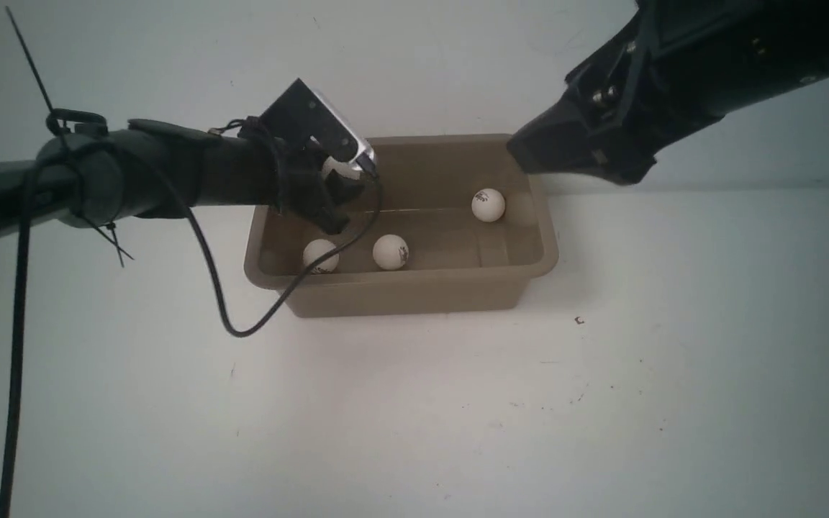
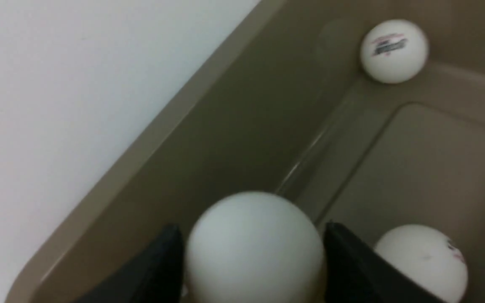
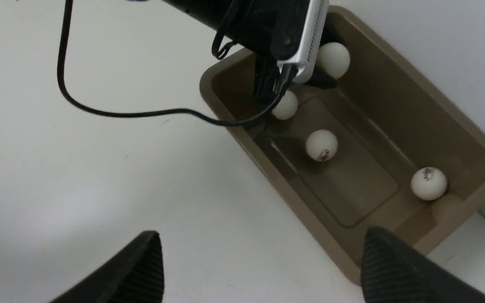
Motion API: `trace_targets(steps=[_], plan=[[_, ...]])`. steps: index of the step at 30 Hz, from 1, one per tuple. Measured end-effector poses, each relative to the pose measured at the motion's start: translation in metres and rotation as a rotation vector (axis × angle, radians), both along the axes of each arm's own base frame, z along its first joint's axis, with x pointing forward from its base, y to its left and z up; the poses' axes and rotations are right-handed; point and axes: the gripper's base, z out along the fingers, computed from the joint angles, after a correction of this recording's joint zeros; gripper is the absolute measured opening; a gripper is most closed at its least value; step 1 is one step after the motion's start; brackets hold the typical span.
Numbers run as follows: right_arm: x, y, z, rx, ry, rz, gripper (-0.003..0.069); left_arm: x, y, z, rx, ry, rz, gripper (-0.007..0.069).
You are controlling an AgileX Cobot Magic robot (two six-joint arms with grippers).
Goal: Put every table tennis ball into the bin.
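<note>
The taupe bin stands at the back middle of the white table. Three table tennis balls lie on its floor: one front left, one beside it, one back right. My left gripper hangs over the bin's left end. Another ball sits between its black fingers, with a thin gap showing on either side, so the jaws are open. My right gripper is wide open and holds nothing, above the table by the bin's rim.
The left arm's black cable loops down over the bin's front left corner onto the table. The right arm reaches in from the upper right, above the bin's back right corner. A wall rises just behind the bin.
</note>
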Motion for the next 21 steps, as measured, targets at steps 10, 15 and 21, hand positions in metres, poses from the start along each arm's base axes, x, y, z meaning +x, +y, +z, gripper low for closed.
trace_targets(steps=[10,15,21], plan=[[-0.068,-0.047,0.064,0.074,-0.258,-0.115,0.0568,-0.006,0.001,0.036,-0.158,0.015,0.145,0.0582],[-0.113,-0.08,0.088,0.11,-0.368,-0.22,0.0568,-0.023,0.005,0.099,-0.188,-0.114,0.145,0.0529],[-0.173,-0.119,0.083,0.066,-0.41,-0.282,0.0568,-0.047,0.009,0.153,-0.221,-0.23,0.135,0.0499]])
